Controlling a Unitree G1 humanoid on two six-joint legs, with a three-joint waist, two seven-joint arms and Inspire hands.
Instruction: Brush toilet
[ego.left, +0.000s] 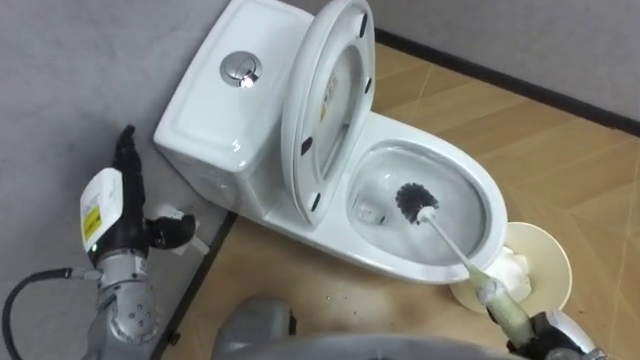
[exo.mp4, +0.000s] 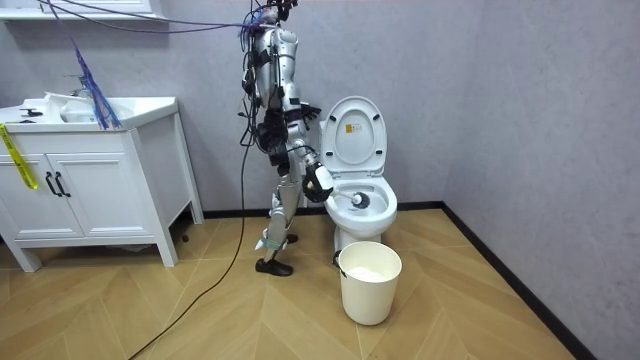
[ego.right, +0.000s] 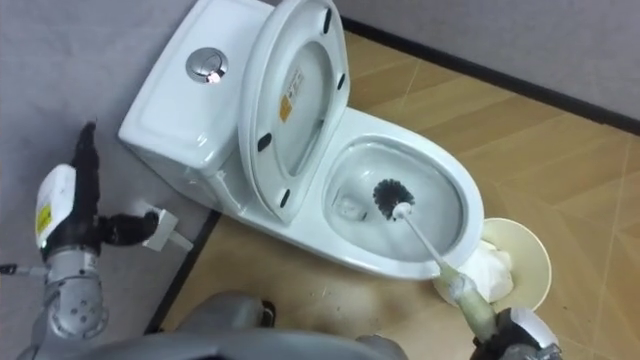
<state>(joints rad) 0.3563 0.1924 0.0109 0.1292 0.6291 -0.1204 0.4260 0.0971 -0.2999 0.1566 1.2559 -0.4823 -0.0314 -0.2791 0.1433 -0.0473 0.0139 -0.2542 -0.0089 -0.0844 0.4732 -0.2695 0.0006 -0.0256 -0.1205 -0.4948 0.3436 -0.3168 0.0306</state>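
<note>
Well down in the bowl of the white toilet (ego.left: 385, 258) sits the toilet brush (ego.left: 445, 238): a round black bristle head low on the porcelain near the drain opening, and a slim white handle slanting up over the front rim to a pale, thicker grip. That grip ends in the right hand (ego.left: 562, 336) at the lower right edge, which has closed round it (only part of the hand shows there). The left hand (ego.left: 125, 200) is held up beside the cistern with dark fingers straight and pointing upward, holding nothing.

Seat and lid (ego.left: 335, 90) are raised together and lean back on the cistern, whose top carries a chrome flush button (ego.left: 240, 68). Just beside the bowl's front, under the brush grip, a cream bucket (ego.left: 560, 250) stands on the wooden herringbone floor (ego.left: 560, 160) with a crumpled white wad (ego.left: 515, 268) inside. A grey wall (ego.left: 60, 80) runs behind.

From across the room, the robot stands at the toilet's side, on the room view's left, bent toward the bowl; a white basin cabinet (exo.mp4: 90, 190) stands well apart, further left.
</note>
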